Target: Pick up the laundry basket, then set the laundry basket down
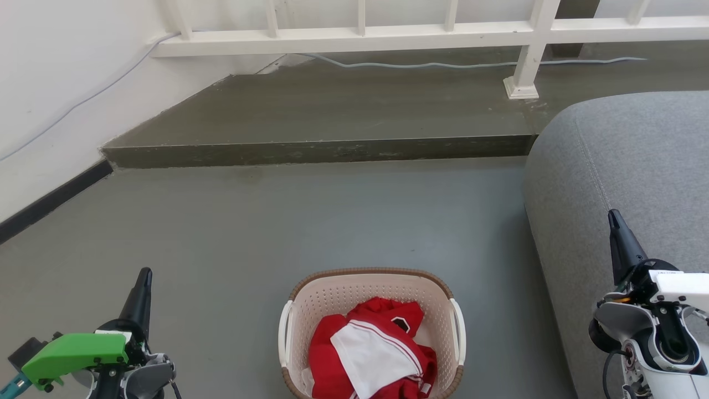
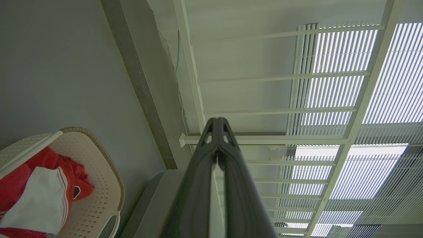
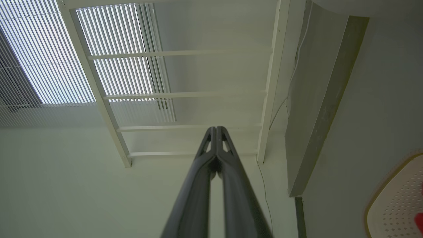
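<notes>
The laundry basket (image 1: 332, 293) stands on the grey floor at the bottom centre, cream and perforated, with a brown woven rim and a white handle on each side. Red and white clothes (image 1: 371, 349) lie inside it. My left gripper (image 1: 145, 275) is shut and holds nothing, well to the left of the basket and apart from it. To the basket's right, in front of the sofa, my right gripper (image 1: 613, 215) is shut and holds nothing too. The left wrist view has the basket (image 2: 102, 172) at lower left beside that gripper (image 2: 217, 119). The right wrist view catches the basket's rim (image 3: 393, 185) at lower right, past its own gripper (image 3: 216, 128).
A grey sofa (image 1: 626, 183) fills the right side. A raised concrete step (image 1: 316, 151) crosses the floor ahead, with a white railing (image 1: 354, 39) and a loose cable (image 1: 421, 65) beyond. A white wall with a dark skirting (image 1: 50, 199) runs along the left.
</notes>
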Available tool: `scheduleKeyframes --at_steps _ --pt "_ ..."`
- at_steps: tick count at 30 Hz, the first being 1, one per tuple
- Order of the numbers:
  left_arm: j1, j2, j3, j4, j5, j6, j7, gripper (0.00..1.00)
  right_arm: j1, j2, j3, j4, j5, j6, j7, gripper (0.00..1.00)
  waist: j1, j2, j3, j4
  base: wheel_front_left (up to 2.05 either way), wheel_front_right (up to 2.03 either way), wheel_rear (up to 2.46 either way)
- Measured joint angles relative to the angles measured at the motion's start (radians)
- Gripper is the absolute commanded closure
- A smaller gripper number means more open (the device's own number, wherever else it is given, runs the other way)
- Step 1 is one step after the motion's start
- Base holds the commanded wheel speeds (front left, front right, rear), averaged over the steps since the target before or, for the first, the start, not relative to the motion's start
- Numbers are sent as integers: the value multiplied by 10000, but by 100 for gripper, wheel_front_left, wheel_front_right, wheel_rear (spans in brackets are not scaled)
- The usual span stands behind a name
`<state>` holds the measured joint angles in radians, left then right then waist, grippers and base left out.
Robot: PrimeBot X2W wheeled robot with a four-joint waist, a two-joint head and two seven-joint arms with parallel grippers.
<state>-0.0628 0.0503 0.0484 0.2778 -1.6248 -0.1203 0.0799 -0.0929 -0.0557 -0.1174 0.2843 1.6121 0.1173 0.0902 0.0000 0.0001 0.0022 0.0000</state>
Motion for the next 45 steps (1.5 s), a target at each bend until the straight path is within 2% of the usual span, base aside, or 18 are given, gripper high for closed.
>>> scheduleKeyframes --at_steps 45 --pt "0 0 36 -6 0 0 44 100 1 15 -12 -21 0 0 0 100 0 0 1 0 0 0 0"
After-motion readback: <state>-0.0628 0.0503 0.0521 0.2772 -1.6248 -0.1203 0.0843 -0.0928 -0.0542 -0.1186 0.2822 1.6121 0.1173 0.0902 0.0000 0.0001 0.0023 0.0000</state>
